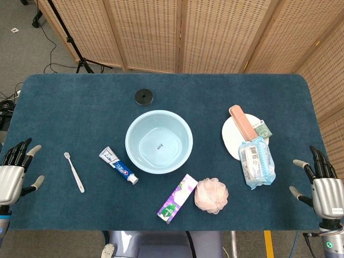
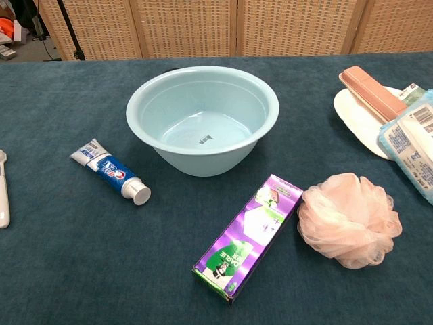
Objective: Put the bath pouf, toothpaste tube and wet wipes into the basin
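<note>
Both left hand [image 1: 15, 174] and right hand [image 1: 321, 185] rest open, seemingly palm-down.

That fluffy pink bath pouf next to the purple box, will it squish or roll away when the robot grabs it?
The fluffy pink mesh bath pouf will probably squish: it is all loose gathered netting, so fingers should sink in. It looks very light for its size. It likely won't roll far, since its ruffled surface sits on the fuzzy dark blue table cloth.
</note>
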Robot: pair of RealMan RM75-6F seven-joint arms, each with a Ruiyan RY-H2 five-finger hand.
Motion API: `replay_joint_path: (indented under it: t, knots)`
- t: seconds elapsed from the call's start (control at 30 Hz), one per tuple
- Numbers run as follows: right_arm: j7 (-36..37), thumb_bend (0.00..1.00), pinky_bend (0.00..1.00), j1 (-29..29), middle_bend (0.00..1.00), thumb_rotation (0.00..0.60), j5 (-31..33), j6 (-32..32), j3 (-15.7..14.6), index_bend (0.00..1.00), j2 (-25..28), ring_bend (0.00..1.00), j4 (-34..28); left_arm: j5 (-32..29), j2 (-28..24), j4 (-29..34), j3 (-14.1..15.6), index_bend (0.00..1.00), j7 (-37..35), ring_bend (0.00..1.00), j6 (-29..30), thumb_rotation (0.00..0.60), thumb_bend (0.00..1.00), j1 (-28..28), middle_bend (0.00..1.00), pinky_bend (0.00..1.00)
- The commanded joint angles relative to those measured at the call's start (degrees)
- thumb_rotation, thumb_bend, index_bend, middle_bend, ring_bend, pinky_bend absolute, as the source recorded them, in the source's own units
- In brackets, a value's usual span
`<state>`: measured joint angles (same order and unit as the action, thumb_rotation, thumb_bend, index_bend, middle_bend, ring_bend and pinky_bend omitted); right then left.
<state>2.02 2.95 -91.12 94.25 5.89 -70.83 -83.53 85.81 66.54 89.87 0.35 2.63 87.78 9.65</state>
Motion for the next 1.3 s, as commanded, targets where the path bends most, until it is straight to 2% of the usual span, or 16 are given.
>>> replay_joint_path:
  t: [0.03,1.07,1.3]
  knots:
    - [0.05,0.10,0.17,-0.02,0.00,0.600,-0.05,-0.01,-0.11,0.29,-0.05,0.00,0.04,0.04,0.19,-0.04,-0.17,0.15,0.28,0.00,-0.46,0.600,0.26,0.01,0.00,0.12]
    - [-1.14,0.10,0.17,-0.21,0.00,0.600,-1.20,-0.73,-1.70,0.29,1.34,0.00,-2.55,1.29,-0.18,0.65,-1.17,0.15,1.30,0.00,-1.91,0.600,0.26,-1.02,0.00,0.12]
    - [-1.81,0.10,0.17,0.13,0.00,0.600,-0.40,-2.88,-2.23,0.29,1.99,0.00,-3.47,1.40,-0.20,0.94,-1.29,0.15,1.55,0.00,-2.29,0.600,0.26,-1.09,0.00,0.12]
